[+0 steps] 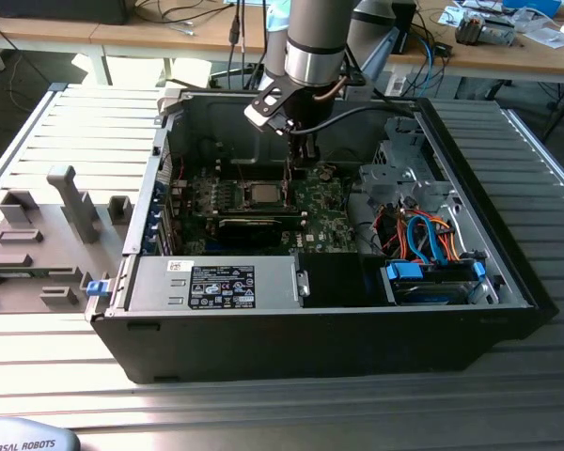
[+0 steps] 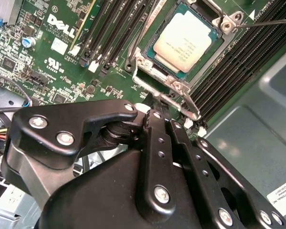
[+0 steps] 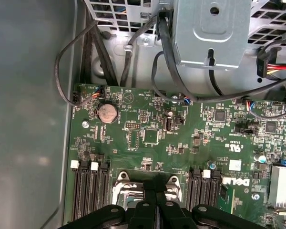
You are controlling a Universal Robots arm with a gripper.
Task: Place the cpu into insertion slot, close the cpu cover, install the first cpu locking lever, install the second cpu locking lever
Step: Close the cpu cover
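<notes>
One cpu (image 2: 183, 43) sits in its socket, framed by the cpu cover (image 2: 175, 86). The gripper (image 2: 158, 109), fingers pinched together, hangs at the socket's edge; a slip there could gouge the motherboard (image 2: 62, 71).

I count one robot arm (image 1: 315, 38) with one hand (image 1: 296, 169). One open computer case (image 1: 310, 343) stands on the one counter (image 1: 75, 122). Inside it there is one motherboard (image 3: 133, 152), which carries one cpu (image 2: 182, 42), one cpu cover (image 2: 158, 72), one round coin battery (image 3: 107, 113) and two groups of black memory slots (image 3: 90, 191). One power supply (image 1: 216, 282) is also in the case.
</notes>
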